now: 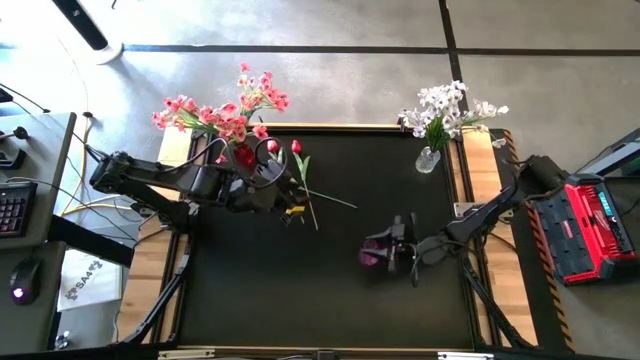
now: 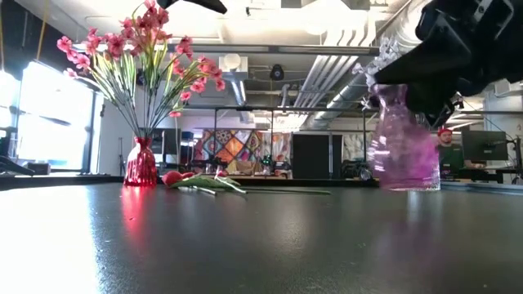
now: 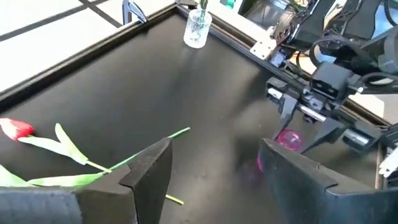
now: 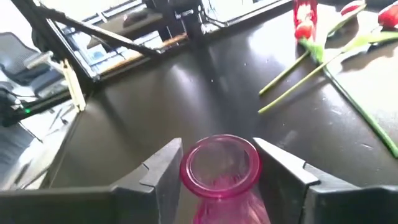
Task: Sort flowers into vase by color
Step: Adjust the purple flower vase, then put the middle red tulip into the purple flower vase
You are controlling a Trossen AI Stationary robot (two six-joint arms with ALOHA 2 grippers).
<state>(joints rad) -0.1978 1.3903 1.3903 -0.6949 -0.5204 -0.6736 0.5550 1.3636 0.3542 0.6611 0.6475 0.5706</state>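
Note:
A red vase (image 1: 244, 157) with pink blossom sprays (image 1: 225, 110) stands at the table's far left, also seen in the low view (image 2: 140, 163). Red tulips (image 1: 300, 165) lie flat on the mat beside it. White blossoms (image 1: 445, 108) stand in a clear vase (image 1: 428, 160) at the far right. My left gripper (image 1: 292, 200) hovers open over the tulip stems (image 3: 81, 163), touching nothing. My right gripper (image 1: 392, 250) is shut on a pink glass vase (image 1: 373, 250) near the table's middle. My right gripper pinches the pink vase's neck (image 4: 221, 165) just under its open rim, one finger (image 4: 163, 169) on each side. The fingers come from above, slanting in from the table's right. The vase (image 2: 400, 147) is roughly upright; whether its base rests on the mat I cannot tell.
The black mat (image 1: 330, 300) has a wooden frame (image 1: 470, 180) along its edges. A red case (image 1: 590, 225) sits beyond the right edge, a keyboard and mouse (image 1: 22, 280) beyond the left. A short yellow scrap (image 3: 174, 199) lies near the tulip stems.

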